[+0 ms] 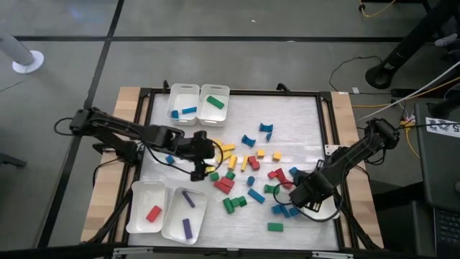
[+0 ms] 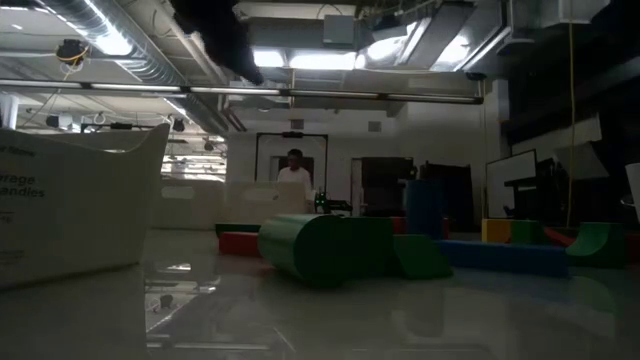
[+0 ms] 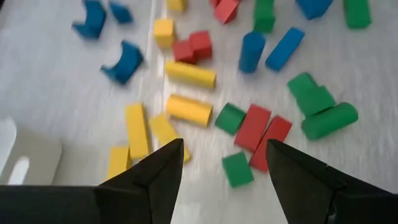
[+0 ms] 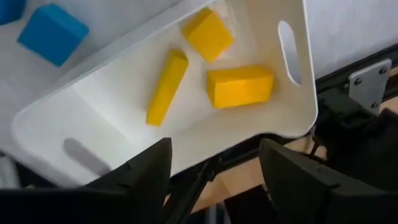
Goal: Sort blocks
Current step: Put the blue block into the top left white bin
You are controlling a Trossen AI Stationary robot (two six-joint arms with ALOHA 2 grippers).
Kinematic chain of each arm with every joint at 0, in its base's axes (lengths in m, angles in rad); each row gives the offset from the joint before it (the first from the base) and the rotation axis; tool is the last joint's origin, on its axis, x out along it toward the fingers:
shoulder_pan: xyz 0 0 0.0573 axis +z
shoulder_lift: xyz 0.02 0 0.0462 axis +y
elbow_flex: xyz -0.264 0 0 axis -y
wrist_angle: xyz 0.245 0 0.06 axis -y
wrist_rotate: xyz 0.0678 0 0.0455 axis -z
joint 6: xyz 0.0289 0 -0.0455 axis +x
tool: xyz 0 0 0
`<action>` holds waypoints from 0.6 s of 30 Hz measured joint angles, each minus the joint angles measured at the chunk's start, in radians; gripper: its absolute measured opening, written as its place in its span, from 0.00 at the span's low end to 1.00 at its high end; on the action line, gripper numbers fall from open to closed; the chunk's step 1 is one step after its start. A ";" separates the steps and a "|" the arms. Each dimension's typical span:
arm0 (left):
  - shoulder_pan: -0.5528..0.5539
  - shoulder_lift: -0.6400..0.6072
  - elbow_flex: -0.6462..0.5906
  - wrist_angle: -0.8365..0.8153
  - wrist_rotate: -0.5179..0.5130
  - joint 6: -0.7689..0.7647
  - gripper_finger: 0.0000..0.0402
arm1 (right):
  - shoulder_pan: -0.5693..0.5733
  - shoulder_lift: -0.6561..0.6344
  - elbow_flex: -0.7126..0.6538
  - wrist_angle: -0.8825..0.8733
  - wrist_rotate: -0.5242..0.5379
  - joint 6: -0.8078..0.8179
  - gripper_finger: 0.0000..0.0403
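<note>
the blocks [image 3: 189, 109] look light, rigid and smooth, so grip flat opposite faces; left tool [image 3: 224, 158] and right tool [image 4: 214, 163] are both released.

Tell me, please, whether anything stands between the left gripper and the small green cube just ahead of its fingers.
Nothing visible does: the left gripper is open and faces the green cube, which has nothing on top of it. Two red bars lie close beside the cube and might crowd one finger.
</note>
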 joint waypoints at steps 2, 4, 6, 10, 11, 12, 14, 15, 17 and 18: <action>0.001 -0.007 0.000 -0.036 -0.003 -0.027 0.54 | -0.015 0.000 0.032 -0.005 0.007 -0.001 0.57; -0.001 -0.009 -0.008 -0.042 -0.005 -0.039 0.54 | -0.032 0.000 0.069 0.009 0.045 -0.014 0.56; -0.003 -0.012 -0.035 -0.029 -0.006 -0.045 0.54 | -0.049 0.000 0.102 0.039 0.106 -0.045 0.55; -0.003 -0.015 -0.097 -0.035 -0.010 -0.089 0.54 | -0.083 0.000 0.135 0.175 0.308 -0.124 0.55; -0.003 -0.019 -0.114 -0.035 -0.010 -0.107 0.54 | -0.092 0.000 0.135 0.222 0.356 -0.157 0.55; -0.002 -0.022 -0.129 -0.036 -0.011 -0.115 0.54 | -0.103 0.000 0.135 0.271 0.394 -0.196 0.55; -0.003 -0.035 -0.161 -0.022 -0.011 -0.135 0.54 | -0.129 0.008 0.135 0.367 0.438 -0.291 0.55; -0.003 -0.045 -0.179 -0.019 -0.011 -0.142 0.54 | -0.144 0.016 0.135 0.413 0.445 -0.339 0.55; -0.003 -0.061 -0.208 -0.015 -0.011 -0.161 0.54 | -0.172 0.038 0.135 0.497 0.446 -0.427 0.55; -0.003 -0.071 -0.220 -0.004 -0.010 -0.169 0.54 | -0.188 0.050 0.135 0.532 0.445 -0.466 0.55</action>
